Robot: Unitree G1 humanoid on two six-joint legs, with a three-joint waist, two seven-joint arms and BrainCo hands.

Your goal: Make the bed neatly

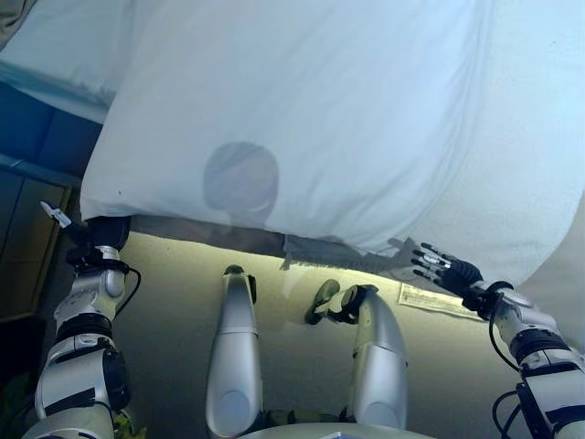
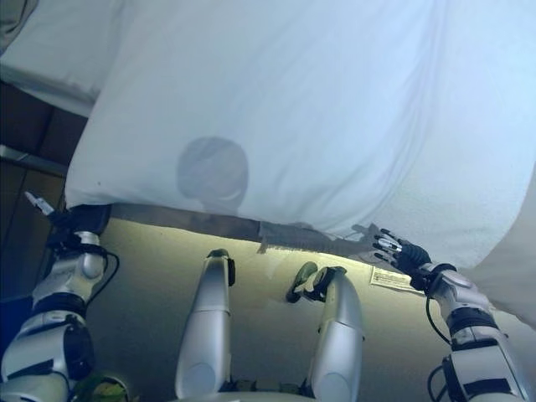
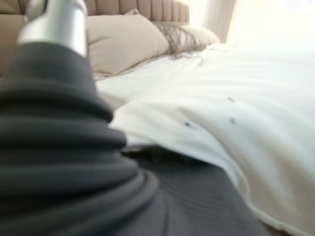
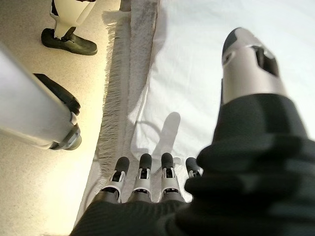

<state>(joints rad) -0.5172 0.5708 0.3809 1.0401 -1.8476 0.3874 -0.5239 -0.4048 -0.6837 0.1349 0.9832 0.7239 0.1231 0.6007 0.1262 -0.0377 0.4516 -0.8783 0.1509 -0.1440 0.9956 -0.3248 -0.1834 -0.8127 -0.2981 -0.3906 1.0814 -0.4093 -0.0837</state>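
A white duvet [image 1: 311,110] covers the bed and hangs over its near edge. A grey fringed blanket [image 1: 320,247] shows below that edge, also in the right wrist view [image 4: 123,98]. My left hand [image 1: 102,230] is at the duvet's near left corner, its front tucked under the edge; its own wrist view shows the dark cover and the thumb [image 3: 56,22]. My right hand [image 1: 441,265] is open with straight fingers [image 4: 142,174], at the duvet's near edge on the right, holding nothing.
Beige pillows [image 3: 128,39] lean on a padded headboard [image 3: 133,7] at the far end of the bed. A wooden cabinet [image 1: 27,215] stands left of the bed. A paper label [image 1: 430,300] lies on the floor by my right hand.
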